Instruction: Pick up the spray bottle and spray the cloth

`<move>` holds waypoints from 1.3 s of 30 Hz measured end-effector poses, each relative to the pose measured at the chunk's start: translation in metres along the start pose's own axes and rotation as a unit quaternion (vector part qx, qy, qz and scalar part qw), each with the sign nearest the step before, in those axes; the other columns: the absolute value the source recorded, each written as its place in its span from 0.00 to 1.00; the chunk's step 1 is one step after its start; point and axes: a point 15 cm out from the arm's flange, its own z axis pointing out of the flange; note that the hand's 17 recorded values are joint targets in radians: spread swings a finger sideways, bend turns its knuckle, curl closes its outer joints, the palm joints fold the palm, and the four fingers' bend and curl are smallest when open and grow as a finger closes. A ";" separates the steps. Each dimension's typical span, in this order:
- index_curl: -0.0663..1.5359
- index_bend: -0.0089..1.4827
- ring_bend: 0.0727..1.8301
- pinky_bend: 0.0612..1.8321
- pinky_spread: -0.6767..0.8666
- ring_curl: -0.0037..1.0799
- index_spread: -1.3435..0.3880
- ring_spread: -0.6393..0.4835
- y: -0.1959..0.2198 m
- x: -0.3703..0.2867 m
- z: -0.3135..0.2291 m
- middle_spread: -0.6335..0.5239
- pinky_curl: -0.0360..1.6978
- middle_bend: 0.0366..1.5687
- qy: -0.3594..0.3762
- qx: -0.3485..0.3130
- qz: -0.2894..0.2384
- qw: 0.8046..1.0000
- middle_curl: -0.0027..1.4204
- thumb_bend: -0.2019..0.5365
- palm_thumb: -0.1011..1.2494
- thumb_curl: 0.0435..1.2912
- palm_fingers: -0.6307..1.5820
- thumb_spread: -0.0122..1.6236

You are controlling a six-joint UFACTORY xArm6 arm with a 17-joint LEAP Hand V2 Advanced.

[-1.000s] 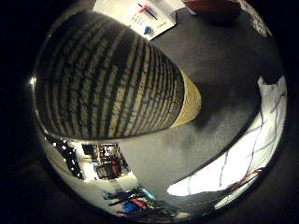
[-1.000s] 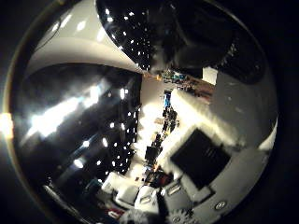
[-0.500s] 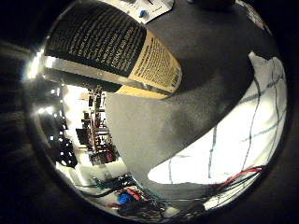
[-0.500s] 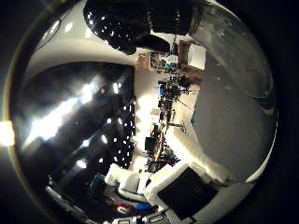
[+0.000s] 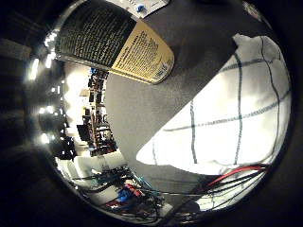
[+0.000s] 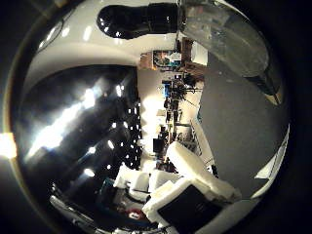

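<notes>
The spray bottle [image 5: 115, 42], with a black and tan label, stands a little away from my palm in the little finger side palm view, on the grey table [image 5: 142, 109]. The white cloth [image 5: 225, 118] with thin dark grid lines lies flat on the table beyond the bottle's base. In the thumb side palm view the bottle's black spray head [image 6: 136, 17] and clear neck [image 6: 226, 37] show, and white and black parts of my right hand [image 6: 185, 191] reach in by the edge. My hand is not holding the spray bottle.
A white sheet with pens [image 5: 144, 7] lies on the table behind the bottle. The room's shelves and clutter [image 6: 174, 97] show past the table edge, under bright ceiling lights [image 6: 68, 117].
The whole picture has shifted: my hand has tilted and moved away from the bottle. The cloth fills much more of the little finger side view and the bottle's label takes up less of it.
</notes>
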 end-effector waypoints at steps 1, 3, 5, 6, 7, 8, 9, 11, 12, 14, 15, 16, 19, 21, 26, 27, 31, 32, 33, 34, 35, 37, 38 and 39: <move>0.24 0.11 0.15 0.21 0.72 0.24 0.62 0.72 0.000 0.003 -0.006 0.66 0.25 0.10 0.003 0.003 0.001 1.000 0.22 0.24 0.56 0.24 0.31 0.68; 0.23 0.12 0.15 0.21 0.72 0.24 0.62 0.72 0.003 0.009 -0.017 0.66 0.24 0.10 0.010 0.007 0.006 1.000 0.22 0.24 0.56 0.24 0.31 0.68; 0.23 0.11 0.15 0.22 0.72 0.24 0.62 0.72 0.008 0.012 -0.026 0.66 0.23 0.10 0.013 0.007 0.009 1.000 0.22 0.24 0.56 0.24 0.31 0.68; 0.23 0.11 0.15 0.22 0.72 0.24 0.62 0.72 0.010 0.012 -0.028 0.66 0.23 0.10 0.011 0.005 0.010 1.000 0.21 0.24 0.56 0.24 0.31 0.68; 0.23 0.11 0.15 0.22 0.72 0.24 0.62 0.72 0.012 0.010 -0.030 0.66 0.23 0.10 0.009 0.003 0.009 1.000 0.21 0.24 0.56 0.23 0.31 0.68; 0.23 0.11 0.15 0.22 0.72 0.24 0.62 0.72 0.014 0.006 -0.031 0.67 0.23 0.10 0.005 -0.001 0.008 1.000 0.21 0.24 0.56 0.23 0.31 0.68; 0.23 0.11 0.15 0.22 0.72 0.24 0.62 0.72 0.016 0.002 -0.032 0.67 0.22 0.09 0.001 -0.004 0.006 1.000 0.21 0.24 0.56 0.23 0.31 0.68; 0.22 0.11 0.15 0.22 0.72 0.24 0.62 0.73 0.021 -0.006 -0.039 0.67 0.22 0.10 -0.006 -0.010 0.003 1.000 0.21 0.24 0.56 0.23 0.30 0.68; 0.22 0.12 0.15 0.22 0.72 0.24 0.62 0.73 0.023 -0.007 -0.043 0.68 0.22 0.10 -0.006 -0.010 0.003 1.000 0.21 0.24 0.56 0.23 0.30 0.68; 0.22 0.11 0.15 0.22 0.72 0.24 0.62 0.73 0.025 -0.005 -0.052 0.68 0.22 0.10 -0.006 -0.007 0.004 1.000 0.21 0.24 0.55 0.23 0.30 0.68; 0.22 0.11 0.15 0.22 0.71 0.24 0.62 0.73 0.026 -0.007 -0.055 0.68 0.22 0.10 -0.006 -0.006 0.003 1.000 0.21 0.24 0.55 0.23 0.30 0.68; 0.22 0.12 0.15 0.22 0.71 0.24 0.62 0.74 0.027 -0.008 -0.059 0.68 0.21 0.10 -0.008 -0.005 0.004 1.000 0.21 0.24 0.55 0.22 0.30 0.68; 0.22 0.12 0.15 0.22 0.71 0.24 0.63 0.74 0.036 -0.011 -0.069 0.69 0.21 0.10 -0.012 -0.002 0.008 1.000 0.21 0.24 0.55 0.22 0.30 0.68; 0.22 0.12 0.15 0.22 0.71 0.24 0.63 0.74 0.042 -0.013 -0.080 0.69 0.21 0.10 -0.008 0.003 0.010 1.000 0.21 0.24 0.55 0.22 0.30 0.68; 0.22 0.12 0.15 0.21 0.71 0.24 0.63 0.74 0.058 -0.021 -0.103 0.69 0.21 0.10 0.003 0.018 0.012 1.000 0.21 0.24 0.55 0.22 0.30 0.68; 0.22 0.12 0.15 0.21 0.71 0.24 0.63 0.74 0.061 -0.024 -0.107 0.69 0.20 0.10 0.004 0.021 0.011 1.000 0.21 0.24 0.55 0.22 0.30 0.68; 0.22 0.12 0.14 0.21 0.71 0.24 0.63 0.74 0.079 -0.033 -0.127 0.69 0.20 0.10 0.018 0.034 0.014 0.999 0.21 0.24 0.55 0.22 0.30 0.68; 0.22 0.12 0.14 0.21 0.71 0.24 0.63 0.74 0.084 -0.034 -0.132 0.69 0.20 0.10 0.023 0.037 0.015 0.999 0.21 0.24 0.55 0.22 0.31 0.68; 0.22 0.12 0.14 0.21 0.71 0.24 0.63 0.74 0.088 -0.036 -0.137 0.69 0.20 0.10 0.027 0.039 0.016 0.999 0.21 0.24 0.54 0.22 0.31 0.68; 0.22 0.12 0.14 0.20 0.71 0.24 0.63 0.74 0.093 -0.040 -0.141 0.69 0.20 0.10 0.032 0.042 0.015 0.998 0.21 0.24 0.54 0.22 0.31 0.68; 0.22 0.12 0.14 0.20 0.71 0.24 0.63 0.74 0.098 -0.042 -0.146 0.69 0.20 0.10 0.037 0.046 0.016 0.998 0.21 0.24 0.54 0.22 0.31 0.68; 0.22 0.12 0.14 0.20 0.71 0.24 0.64 0.74 0.108 -0.049 -0.153 0.69 0.20 0.10 0.047 0.050 0.016 0.998 0.21 0.25 0.54 0.21 0.31 0.68; 0.22 0.12 0.14 0.20 0.71 0.24 0.64 0.74 0.115 -0.053 -0.156 0.69 0.20 0.10 0.055 0.050 0.016 0.997 0.21 0.25 0.54 0.21 0.31 0.68; 0.22 0.12 0.14 0.20 0.72 0.24 0.64 0.74 0.122 -0.055 -0.160 0.69 0.20 0.10 0.064 0.051 0.017 0.997 0.21 0.25 0.54 0.21 0.31 0.68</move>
